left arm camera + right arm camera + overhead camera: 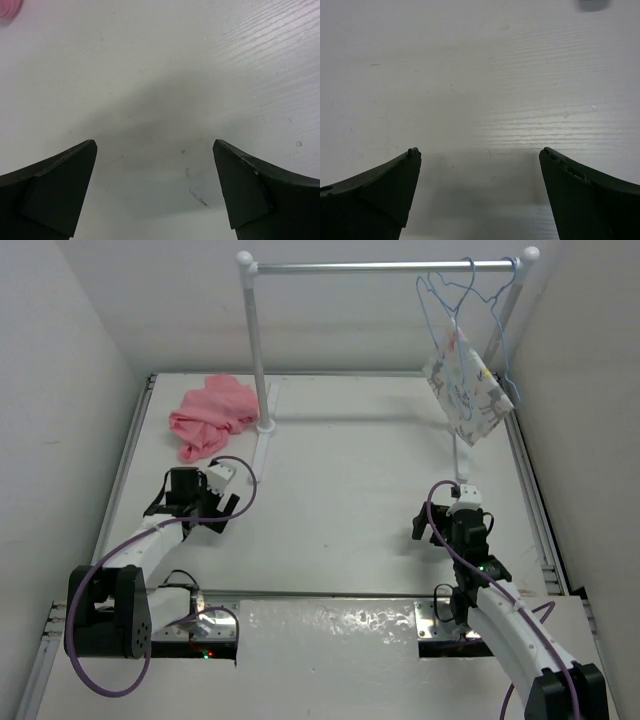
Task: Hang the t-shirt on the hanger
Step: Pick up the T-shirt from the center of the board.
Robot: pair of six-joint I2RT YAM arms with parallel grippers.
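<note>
The salmon-pink t-shirt [210, 415] lies crumpled at the table's back left, and a sliver of it shows in the left wrist view's top left corner [7, 7]. A pale blue wire hanger [452, 288] hangs by its hook on the rail at the back right. My left gripper [192, 492] is open and empty over bare table [155, 75], a little in front of the shirt. My right gripper [452, 522] is open and empty low over the table, in front of and below the hangers. Both wrist views show wide-apart fingers [60, 185] [380, 190] with nothing between them.
A clothes rack with a metal rail [385, 266] stands at the back; its left post [256, 350] rises right of the shirt. A white pastel-print cloth [466, 390] hangs on a hanger under the rail. White walls close both sides.
</note>
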